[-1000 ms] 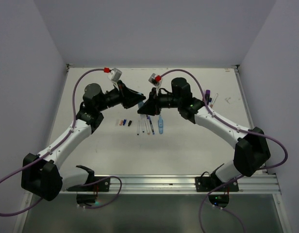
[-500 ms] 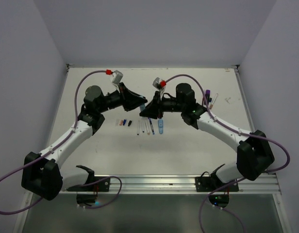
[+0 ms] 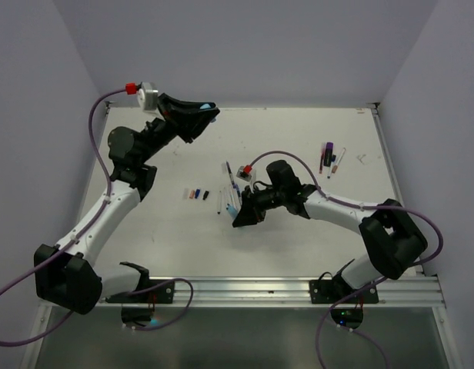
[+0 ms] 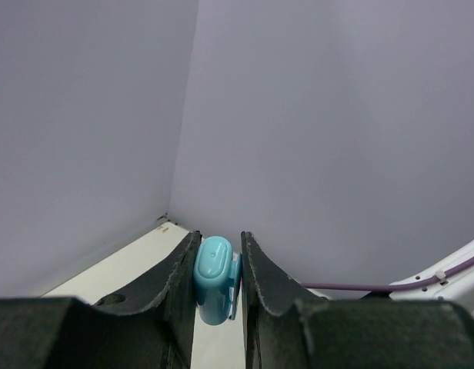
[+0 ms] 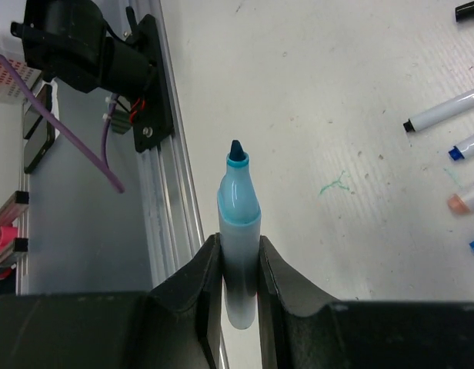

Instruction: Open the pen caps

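My left gripper (image 3: 206, 110) is raised high over the far left of the table and is shut on a light-blue pen cap (image 4: 215, 278), which sits between its jaws in the left wrist view. My right gripper (image 3: 238, 219) is low over the table's middle, shut on a light-blue marker (image 5: 238, 231) whose dark tip is bare. Three small loose caps (image 3: 195, 194) lie in a row on the table. Several uncapped pens (image 3: 225, 200) lie beside them, and the right wrist view shows the bare tips of pens (image 5: 445, 111) like these.
Three more pens (image 3: 330, 158) lie at the far right of the table. A metal rail (image 3: 298, 288) with the arm bases runs along the near edge, and grey walls close in the left, back and right sides. A green ink mark (image 5: 333, 184) is on the tabletop.
The two grippers were together over the pens. The left arm has swung up and back to the left with the cap; the right has dropped toward the near side with the uncapped marker.
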